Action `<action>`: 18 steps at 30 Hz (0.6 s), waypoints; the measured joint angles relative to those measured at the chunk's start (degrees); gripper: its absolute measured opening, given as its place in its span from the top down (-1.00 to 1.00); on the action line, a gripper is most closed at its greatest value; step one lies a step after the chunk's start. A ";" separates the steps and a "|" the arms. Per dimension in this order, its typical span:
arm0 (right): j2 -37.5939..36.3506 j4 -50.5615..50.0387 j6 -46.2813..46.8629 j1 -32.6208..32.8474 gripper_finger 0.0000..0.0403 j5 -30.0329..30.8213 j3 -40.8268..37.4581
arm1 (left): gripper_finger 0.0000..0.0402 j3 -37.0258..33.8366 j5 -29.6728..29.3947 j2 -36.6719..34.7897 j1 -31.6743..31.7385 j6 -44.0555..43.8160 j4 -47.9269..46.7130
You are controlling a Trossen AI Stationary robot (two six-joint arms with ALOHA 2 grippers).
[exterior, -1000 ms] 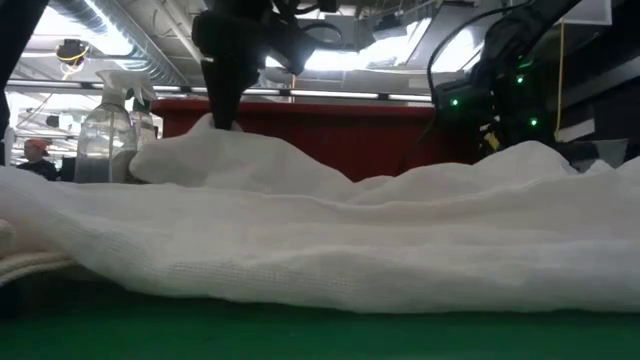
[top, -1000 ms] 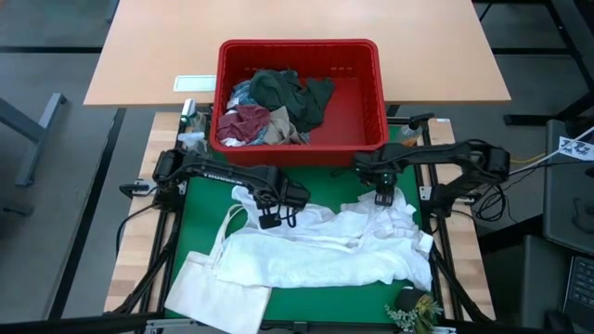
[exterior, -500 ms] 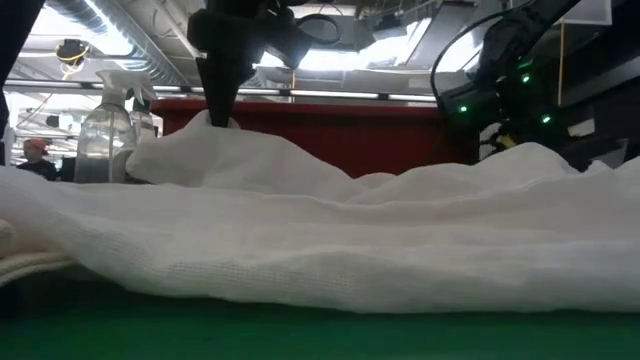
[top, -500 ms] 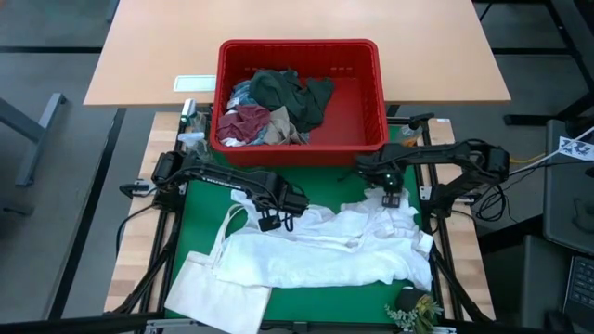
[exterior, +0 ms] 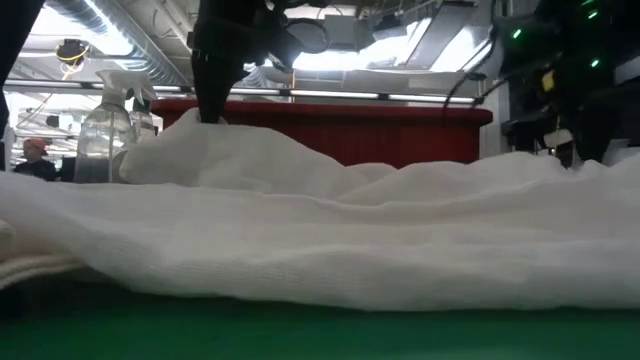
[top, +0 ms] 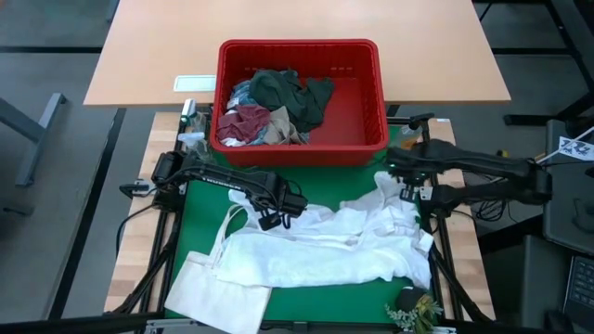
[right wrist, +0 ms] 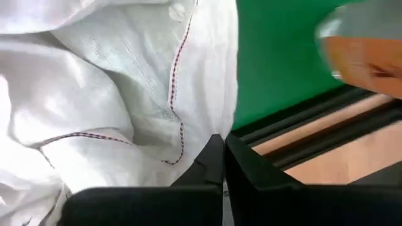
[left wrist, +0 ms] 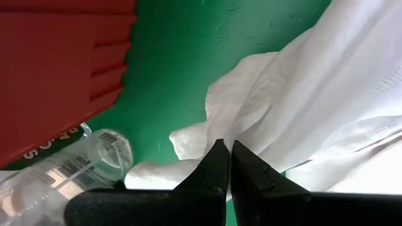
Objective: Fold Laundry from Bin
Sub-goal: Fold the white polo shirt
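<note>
A white garment (top: 325,250) lies spread on the green mat (top: 209,199), near side of the red bin (top: 371,93). The bin holds more laundry (top: 278,107): dark green, maroon and pale pieces in a heap. My left gripper (top: 270,220) is shut on the garment's far left part. My right gripper (top: 406,191) is shut on its far right part, where red stitching shows (right wrist: 179,69). In the low view the cloth rises to a peak under the left gripper (exterior: 207,118). My left gripper pinches a bunched-up bit of the white garment (left wrist: 210,135) between its two shut fingers, coming steeply from above. The cloth is drawn up into a small peak (exterior: 200,130) and the rest lies on the mat. My right gripper pinches the garment's edge beside the red stitching (right wrist: 204,147) with its fingers pointing steeply down. That part (top: 385,183) is raised off the mat, and the cloth hangs slack below toward the rest on the mat.
A flat white tote bag (top: 218,297) lies at the near left corner. A clear spray bottle (top: 190,121) stands left of the bin. A small plant-like thing (top: 413,311) sits at the near right. The frame rail (right wrist: 301,125) runs beside the right gripper.
My right gripper has shut on the garment's far right part, then risen and gone toward the table's right edge, drawing that part up off the mat. My left gripper has rolled a little in place, keeping its hold; its cloth peak has shifted slightly.
</note>
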 joint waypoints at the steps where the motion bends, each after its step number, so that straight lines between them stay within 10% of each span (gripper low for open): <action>1: -2.12 -0.42 0.72 0.00 0.99 0.81 0.21 | 1.00 0.00 -0.02 0.00 0.00 -0.26 0.00; 18: -28.68 -10.07 1.14 -0.01 0.99 -2.80 0.37 | 1.00 -0.02 0.45 0.00 0.15 -0.60 0.00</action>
